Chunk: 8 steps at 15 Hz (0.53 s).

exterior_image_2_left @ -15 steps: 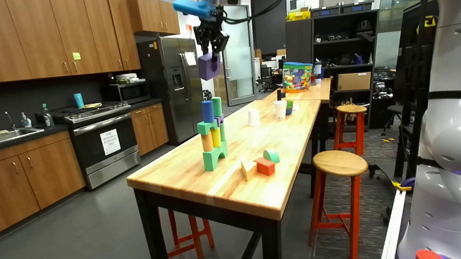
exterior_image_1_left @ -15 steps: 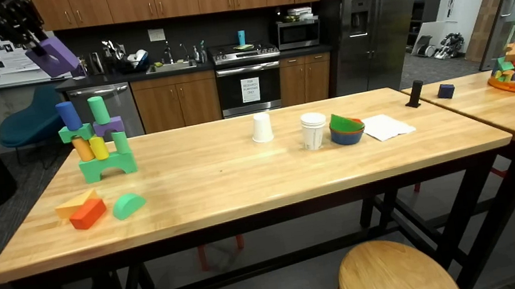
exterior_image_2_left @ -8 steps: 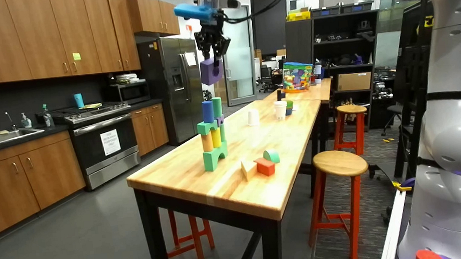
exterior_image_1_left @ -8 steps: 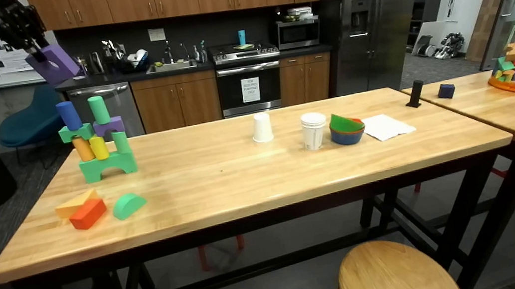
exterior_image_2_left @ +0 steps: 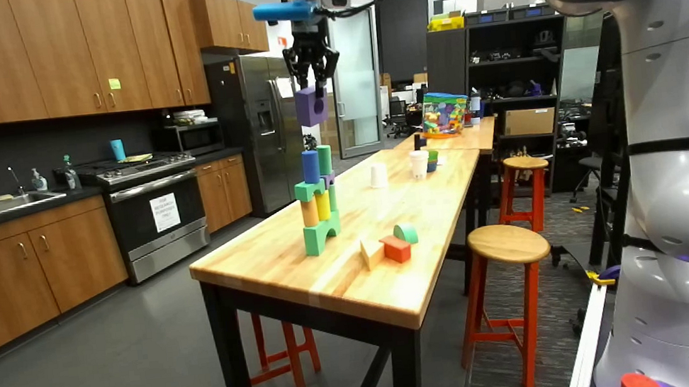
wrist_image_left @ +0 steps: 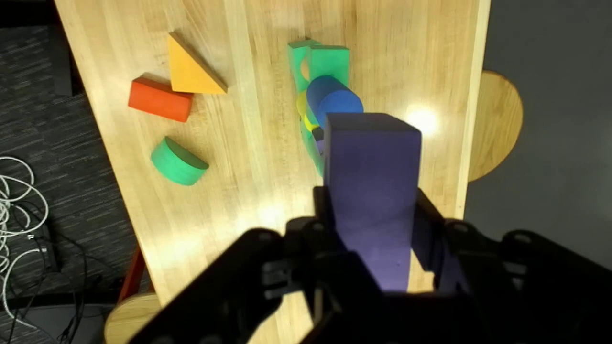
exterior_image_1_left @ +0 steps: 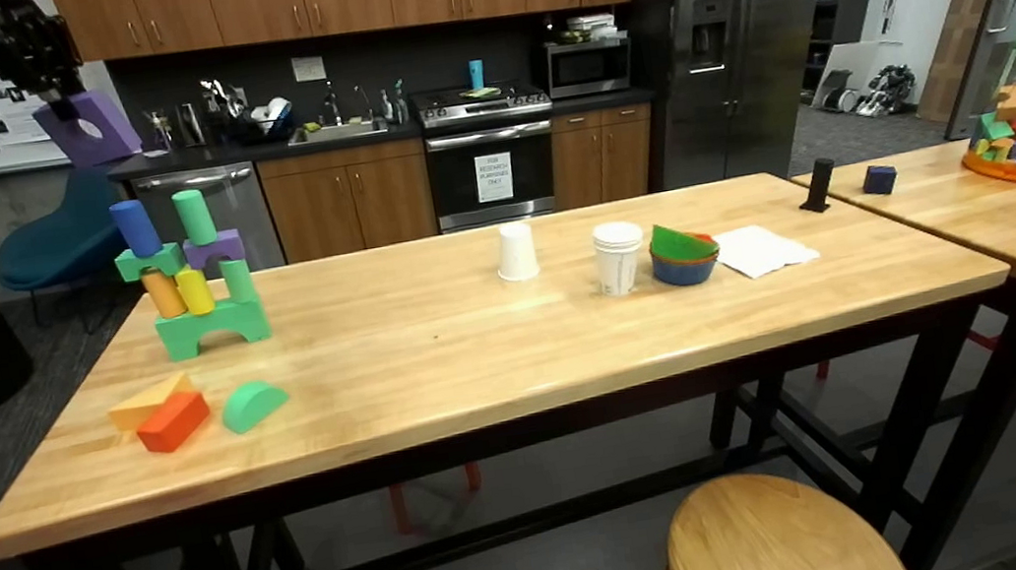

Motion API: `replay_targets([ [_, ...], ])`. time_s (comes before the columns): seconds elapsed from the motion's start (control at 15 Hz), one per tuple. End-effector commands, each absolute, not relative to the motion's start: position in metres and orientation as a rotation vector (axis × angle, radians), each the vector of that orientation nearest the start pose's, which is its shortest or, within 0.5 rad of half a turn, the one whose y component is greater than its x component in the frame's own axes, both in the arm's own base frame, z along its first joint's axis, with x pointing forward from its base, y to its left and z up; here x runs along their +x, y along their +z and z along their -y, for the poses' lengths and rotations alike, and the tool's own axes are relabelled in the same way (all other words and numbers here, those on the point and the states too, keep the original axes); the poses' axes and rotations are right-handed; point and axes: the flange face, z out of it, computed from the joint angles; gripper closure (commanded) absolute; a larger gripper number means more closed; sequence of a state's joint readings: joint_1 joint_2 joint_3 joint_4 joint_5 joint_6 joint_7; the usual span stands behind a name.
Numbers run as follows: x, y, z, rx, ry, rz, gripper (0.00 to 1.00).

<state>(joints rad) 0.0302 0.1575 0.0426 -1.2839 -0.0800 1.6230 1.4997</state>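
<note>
My gripper is shut on a large purple block with a round hole, one finger on each side. In both exterior views the purple block hangs in the air above a block tower. The tower has a green arch base, then an orange cylinder, a yellow cylinder and a green block. Above are a small green arch and a small purple arch. A blue cylinder and a green cylinder stand on top. In the wrist view the held block hides the green cylinder.
A yellow-orange triangle, a red block and a green half-round lie on the wooden table. White cups, small bowls and white paper lie farther along. A stool stands beside the table.
The gripper, with the purple block, has turned more upright and the block is more level. It has sunk slightly and shifted slightly left in both exterior views. The tower has not moved.
</note>
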Motion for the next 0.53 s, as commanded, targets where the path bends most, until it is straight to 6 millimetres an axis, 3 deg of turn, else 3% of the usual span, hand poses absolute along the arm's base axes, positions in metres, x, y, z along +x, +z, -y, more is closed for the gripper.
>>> replay_targets([
  [0.0, 0.6072, 0.6742, -0.0335, -2.305, -0.275, -2.002, 0.6],
  [0.47, 0.608, 0.6748, -0.0335, -2.306, -0.274, -2.002, 0.6],
])
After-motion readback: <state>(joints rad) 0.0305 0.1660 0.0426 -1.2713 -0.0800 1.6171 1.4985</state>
